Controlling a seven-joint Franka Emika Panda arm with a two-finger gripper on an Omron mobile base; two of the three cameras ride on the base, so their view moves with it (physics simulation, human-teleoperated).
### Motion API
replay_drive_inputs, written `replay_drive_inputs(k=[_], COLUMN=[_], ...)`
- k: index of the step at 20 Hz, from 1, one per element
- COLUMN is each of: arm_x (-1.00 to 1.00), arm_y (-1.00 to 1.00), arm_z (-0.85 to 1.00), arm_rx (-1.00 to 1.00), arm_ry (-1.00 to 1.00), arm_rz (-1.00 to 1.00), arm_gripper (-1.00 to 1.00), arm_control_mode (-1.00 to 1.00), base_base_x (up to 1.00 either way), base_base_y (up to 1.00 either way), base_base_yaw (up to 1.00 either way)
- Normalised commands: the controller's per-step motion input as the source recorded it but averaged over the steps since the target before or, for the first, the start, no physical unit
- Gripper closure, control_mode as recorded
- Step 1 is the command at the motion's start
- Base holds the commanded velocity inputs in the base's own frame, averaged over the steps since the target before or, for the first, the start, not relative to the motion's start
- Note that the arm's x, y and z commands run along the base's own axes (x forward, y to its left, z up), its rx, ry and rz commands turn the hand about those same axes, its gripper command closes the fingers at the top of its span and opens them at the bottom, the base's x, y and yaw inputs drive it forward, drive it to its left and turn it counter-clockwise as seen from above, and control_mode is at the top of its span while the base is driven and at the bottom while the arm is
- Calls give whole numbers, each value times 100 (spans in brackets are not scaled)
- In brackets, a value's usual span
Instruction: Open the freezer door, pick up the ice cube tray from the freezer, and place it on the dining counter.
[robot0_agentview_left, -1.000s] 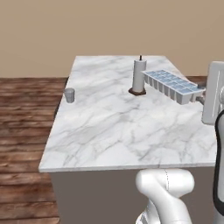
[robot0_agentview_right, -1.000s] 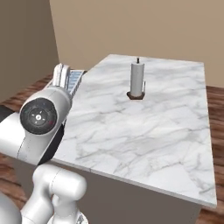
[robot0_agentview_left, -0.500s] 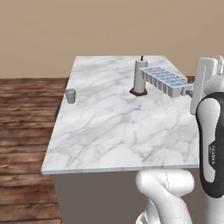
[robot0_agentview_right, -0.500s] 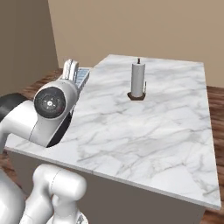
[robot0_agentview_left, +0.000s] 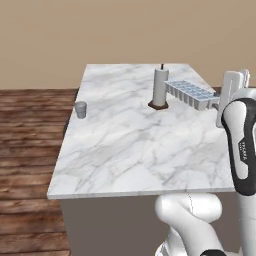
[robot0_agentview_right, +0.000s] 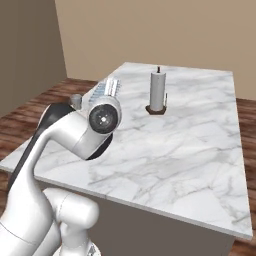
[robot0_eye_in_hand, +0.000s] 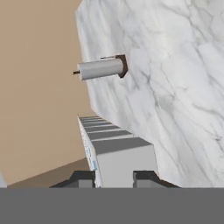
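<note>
- One ice cube tray (robot0_agentview_left: 190, 93) is up in the air, above the far right part of the dining counter (robot0_agentview_left: 125, 145), not touching it.
- Its long side runs from the gripper (robot0_agentview_left: 218, 101) out toward the paper towel roll (robot0_agentview_left: 160, 87), and its far end is well short of the roll.
- The little cups face up in the left base view.
- The gripper (robot0_eye_in_hand: 113, 178) is pinching the near end of the tray (robot0_eye_in_hand: 114, 148), one dark finger on each side.
- In the hand view the tray points away from the fingers, toward the counter's edge.
- The counter top is white marble with grey veins, on a plain grey base.
- A small grey cup (robot0_agentview_left: 80, 109) stands near its left edge.
- The roll (robot0_agentview_right: 157, 91) stands upright on a dark angular base.
- The floor (robot0_agentview_left: 27, 150) is brown wood planks, and the wall (robot0_agentview_left: 100, 35) behind is plain tan.
</note>
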Motion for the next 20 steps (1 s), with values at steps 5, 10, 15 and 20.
replay_drive_inputs(k=[5, 10, 15, 20], arm_x=[61, 47, 48, 56], arm_y=[-37, -28, -17, -21], arm_z=[-28, -20, -23, -46], arm_rx=[0, 0, 0, 0], arm_ry=[15, 23, 27, 12], arm_rz=[6, 6, 7, 12], arm_gripper=[100, 100, 100, 100], arm_control_mode=[-100, -100, -100, -100], base_base_x=[0, 0, 0, 0], base_base_y=[0, 0, 0, 0], base_base_yaw=[0, 0, 0, 0])
